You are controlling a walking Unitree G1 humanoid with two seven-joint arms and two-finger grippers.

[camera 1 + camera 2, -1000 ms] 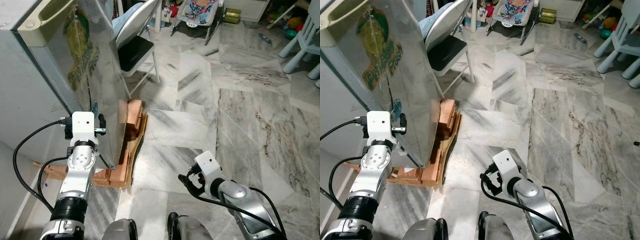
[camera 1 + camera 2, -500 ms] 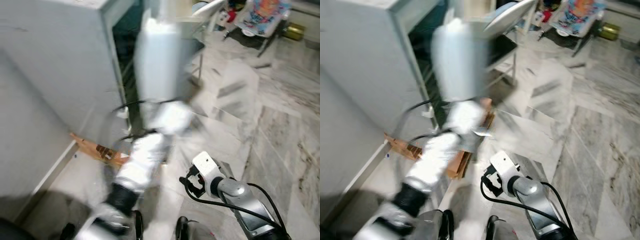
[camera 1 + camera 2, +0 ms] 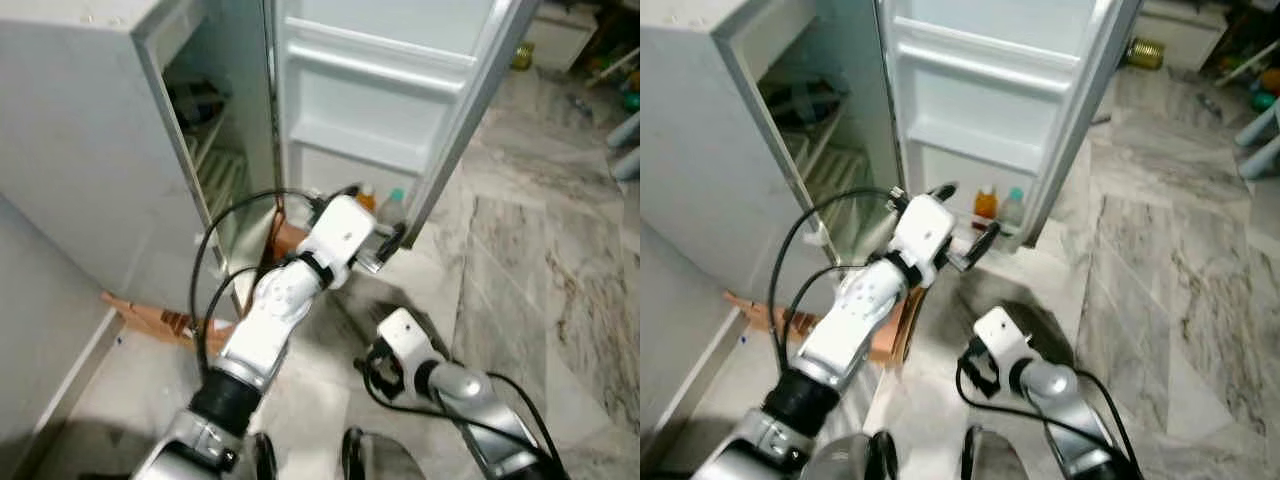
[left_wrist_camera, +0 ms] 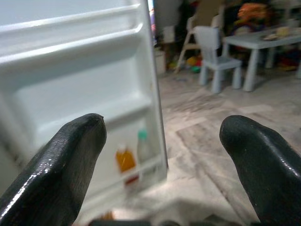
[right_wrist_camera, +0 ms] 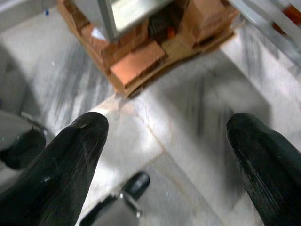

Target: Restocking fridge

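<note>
The fridge door (image 3: 990, 90) stands open at 12 o'clock, bottles (image 3: 998, 208) low in its rack, probably rigid, slippery, best gripped mid-body; left pincer (image 3: 962, 222) and right pincer (image 5: 164, 141) gape wide, empty.

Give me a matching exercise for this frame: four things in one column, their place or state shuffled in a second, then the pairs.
Things:
1. fridge door
2. orange bottle
3. left gripper
4. bricks

Places or states:
A. under the fridge, on the floor
B. swung wide open
C. in the door's bottom shelf, beside the clear bottle
D. open and empty, raised near the door's lower edge

Pairs: 1-B, 2-C, 3-D, 4-A
</note>
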